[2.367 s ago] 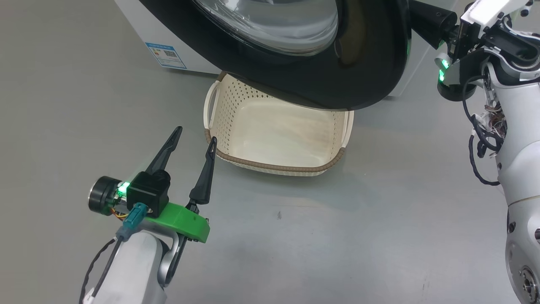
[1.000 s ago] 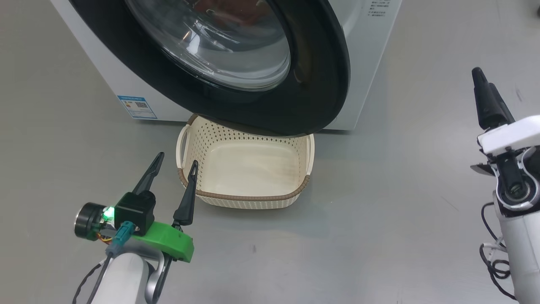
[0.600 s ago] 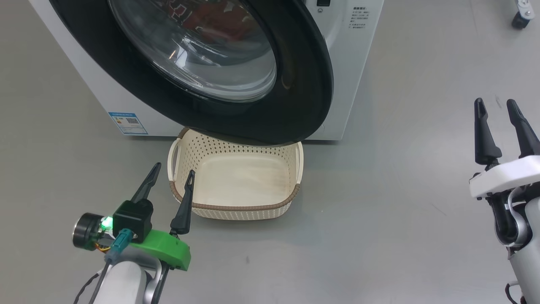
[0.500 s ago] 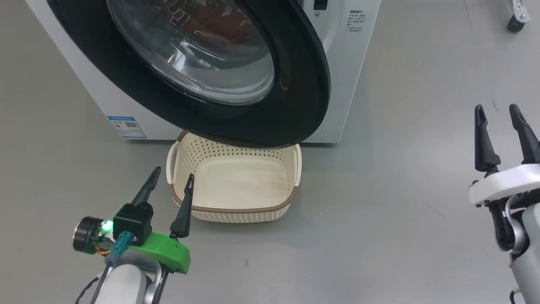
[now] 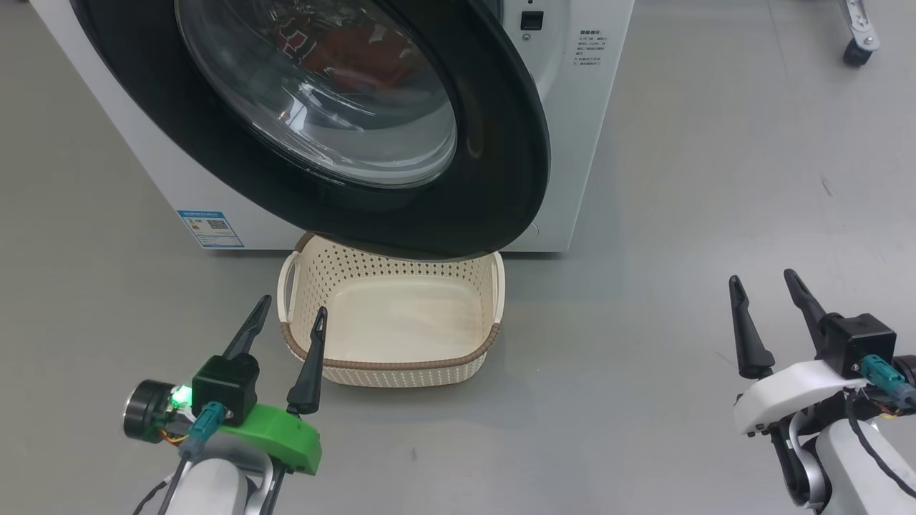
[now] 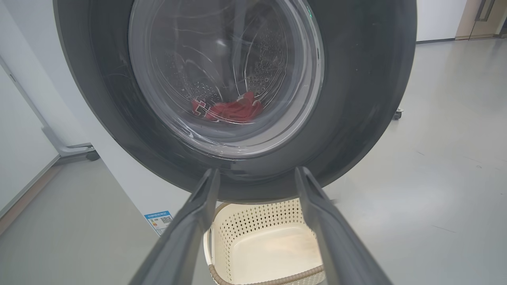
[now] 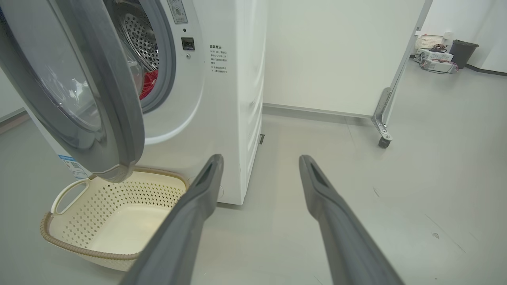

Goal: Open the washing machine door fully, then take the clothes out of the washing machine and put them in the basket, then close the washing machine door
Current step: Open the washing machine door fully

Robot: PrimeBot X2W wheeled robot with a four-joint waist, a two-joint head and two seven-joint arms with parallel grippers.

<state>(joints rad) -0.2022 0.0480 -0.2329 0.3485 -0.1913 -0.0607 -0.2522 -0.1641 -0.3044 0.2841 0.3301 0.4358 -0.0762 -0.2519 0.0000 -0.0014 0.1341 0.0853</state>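
Note:
The washing machine (image 5: 594, 143) is white, and its door (image 5: 494, 143), a black ring around bulging glass, stands partly open above the basket (image 5: 401, 363). Red clothes (image 5: 343, 43) lie in the drum and show through the glass. The cream basket is empty and sits on the floor under the door's lower edge. My left gripper (image 5: 293, 307) is open, just left of the basket's near corner. My right gripper (image 5: 761, 279) is open, low at the right and apart from the machine. The left wrist view faces the door (image 6: 356, 99), clothes (image 6: 229, 111) and basket (image 6: 257, 217). The right wrist view shows the door (image 7: 111, 99) edge-on and clothes (image 7: 148, 83) in the gap.
Grey floor surrounds the machine. A blue label (image 5: 210, 227) sticks on the machine's lower left front. A wheeled partition's caster (image 7: 383, 141) stands right of the machine, also at the head view's top right (image 5: 855, 51). Bins (image 7: 463, 51) stand far off.
The head camera has drawn back, showing more of the machine. My right gripper has come away from the door's right edge and down to the lower right. The left gripper has kept its place.

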